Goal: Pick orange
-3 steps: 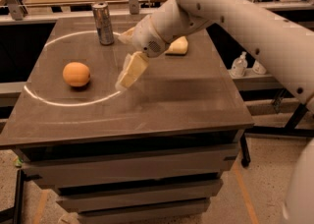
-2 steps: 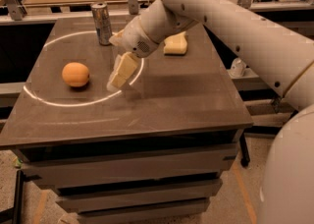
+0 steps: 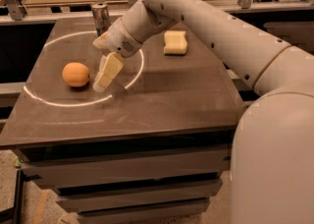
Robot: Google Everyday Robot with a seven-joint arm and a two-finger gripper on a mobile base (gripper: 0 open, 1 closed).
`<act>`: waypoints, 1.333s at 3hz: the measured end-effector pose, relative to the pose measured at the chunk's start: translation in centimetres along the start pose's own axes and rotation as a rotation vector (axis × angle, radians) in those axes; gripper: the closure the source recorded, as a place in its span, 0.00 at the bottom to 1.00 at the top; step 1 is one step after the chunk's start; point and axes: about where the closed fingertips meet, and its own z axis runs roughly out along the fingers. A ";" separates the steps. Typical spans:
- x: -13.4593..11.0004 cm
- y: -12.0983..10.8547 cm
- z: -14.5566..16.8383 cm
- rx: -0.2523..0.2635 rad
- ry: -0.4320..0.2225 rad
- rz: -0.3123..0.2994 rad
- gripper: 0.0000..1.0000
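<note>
The orange point(image 3: 76, 74) is round and smooth and sits on the left part of the dark table point(image 3: 162, 105), inside a bright ring of light. My gripper point(image 3: 101, 70) hangs from the white arm just right of the orange, low over the table. Its cream fingers point(image 3: 109, 70) point down and to the left, spread apart with nothing between them. The lower fingertip is a small gap away from the orange and does not touch it.
A metal can point(image 3: 100, 17) stands at the table's back left, behind the gripper. A pale yellow sponge point(image 3: 175, 42) lies at the back middle. The white arm point(image 3: 221, 36) crosses from the right. Desks with clutter stand behind the table.
The gripper has moved left and slightly down towards the orange. The orange, can and sponge stay where they were on the table.
</note>
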 end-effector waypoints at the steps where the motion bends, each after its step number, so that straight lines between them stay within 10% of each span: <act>1: -0.6 -0.2 1.4 -0.034 -0.013 -0.019 0.00; 4: -1.4 -0.9 4.8 -0.110 -0.036 -0.063 0.00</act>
